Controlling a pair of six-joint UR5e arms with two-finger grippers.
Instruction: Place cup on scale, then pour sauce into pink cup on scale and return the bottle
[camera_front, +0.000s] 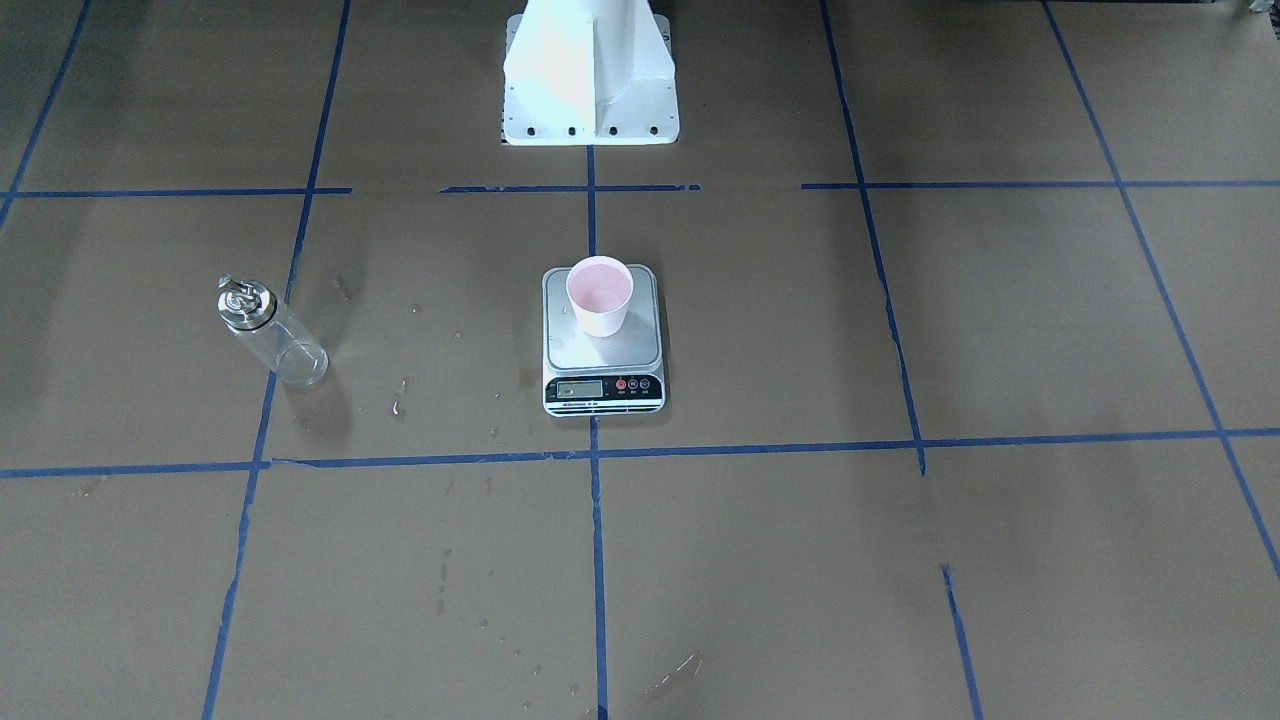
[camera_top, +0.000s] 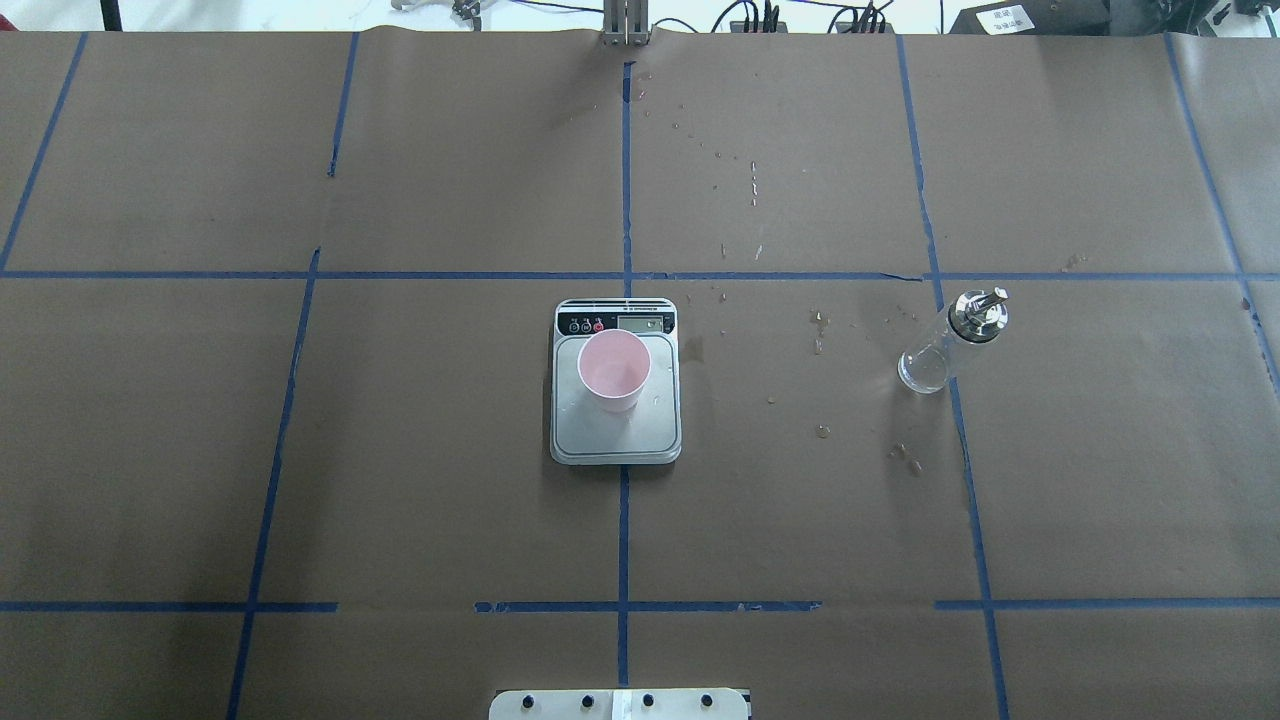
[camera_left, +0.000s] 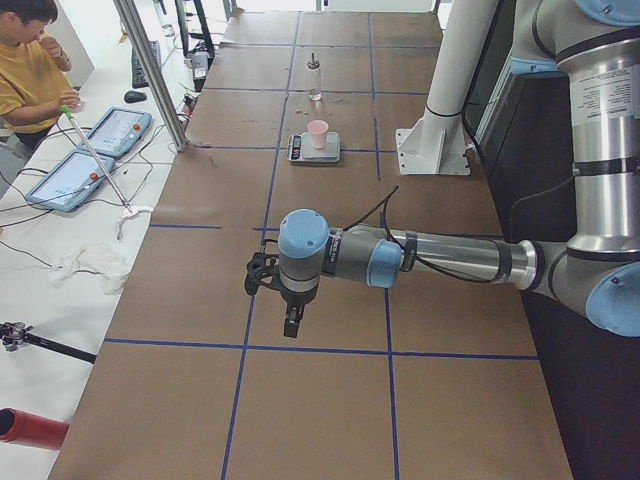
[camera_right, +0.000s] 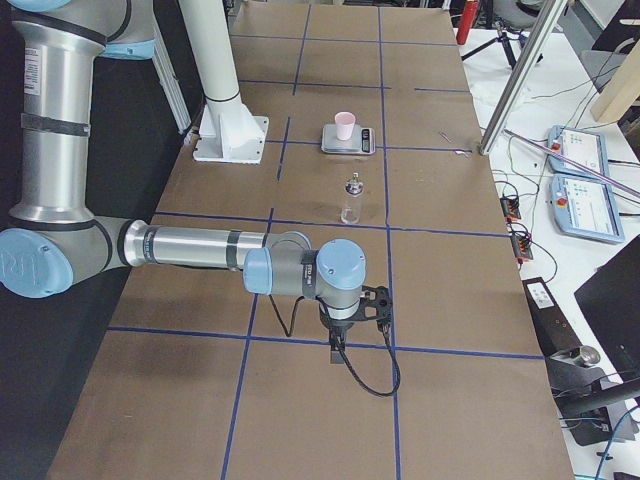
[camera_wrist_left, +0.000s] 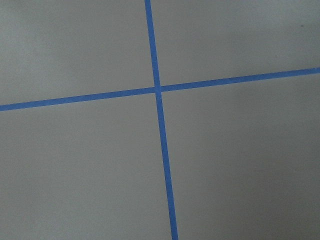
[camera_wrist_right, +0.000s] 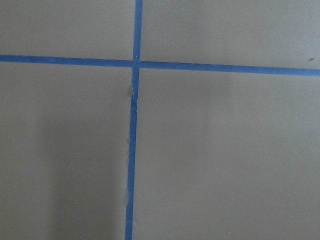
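The cup (camera_front: 599, 293) sits upright on the scale (camera_front: 603, 355), well away from both the left gripper (camera_left: 291, 328) and the right gripper (camera_right: 337, 350), while the bottle (camera_front: 272, 335) stands between the scale and the right gripper; whether either gripper is open or closed cannot be told.

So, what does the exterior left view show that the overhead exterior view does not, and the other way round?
Only exterior left shows the robot's left arm stretched low over the table, a person in a yellow shirt and two blue-framed tablets beside it. Only the overhead shows the red button on the scale, too small to find from the side. Both show the cup on the scale, the bottle standing apart to the robot's right, and the blue tape lines.
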